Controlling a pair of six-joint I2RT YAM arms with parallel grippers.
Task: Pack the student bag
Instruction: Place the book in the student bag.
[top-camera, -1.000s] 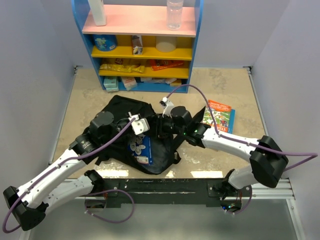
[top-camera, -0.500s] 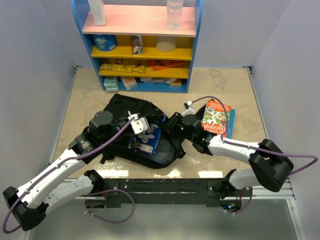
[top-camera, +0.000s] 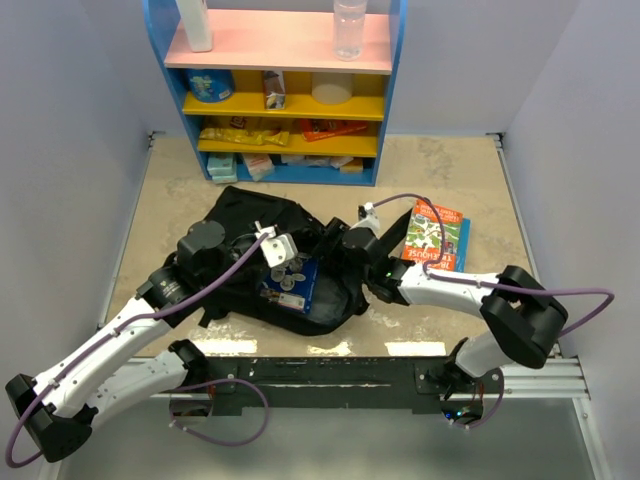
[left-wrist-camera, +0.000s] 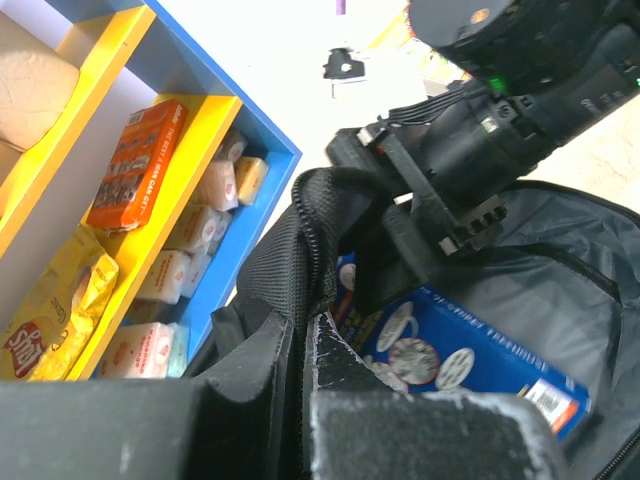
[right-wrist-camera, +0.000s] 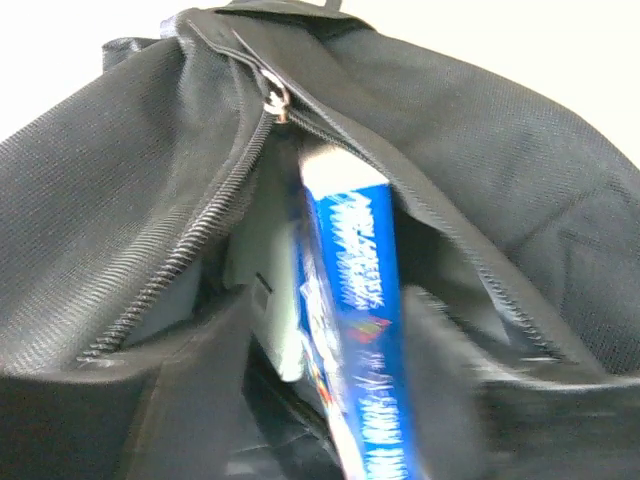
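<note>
The student bag (top-camera: 248, 215) lies in the middle of the table, a black backpack with its main zip open. My left gripper (top-camera: 283, 262) is shut on the bag's zip rim (left-wrist-camera: 290, 250) and holds the mouth open; in its wrist view the gripper (left-wrist-camera: 300, 330) pinches the fabric. A blue book (top-camera: 296, 285) stands partly inside the opening. My right gripper (top-camera: 332, 257) is at the mouth with its fingers on either side of the book's spine (right-wrist-camera: 355, 300), open. It also shows in the left wrist view (left-wrist-camera: 430, 230) above the book (left-wrist-camera: 470, 350).
An orange-and-green book (top-camera: 432, 232) lies on another blue book (top-camera: 463, 247) on the table, right of the bag. A blue, yellow and pink shelf (top-camera: 280, 110) with snacks and bottles stands at the back. Grey walls close in both sides.
My right gripper pulled back to the right from deep in the bag, then edged slightly left again. The blue book shifted up and right with it. My left gripper kept its hold.
</note>
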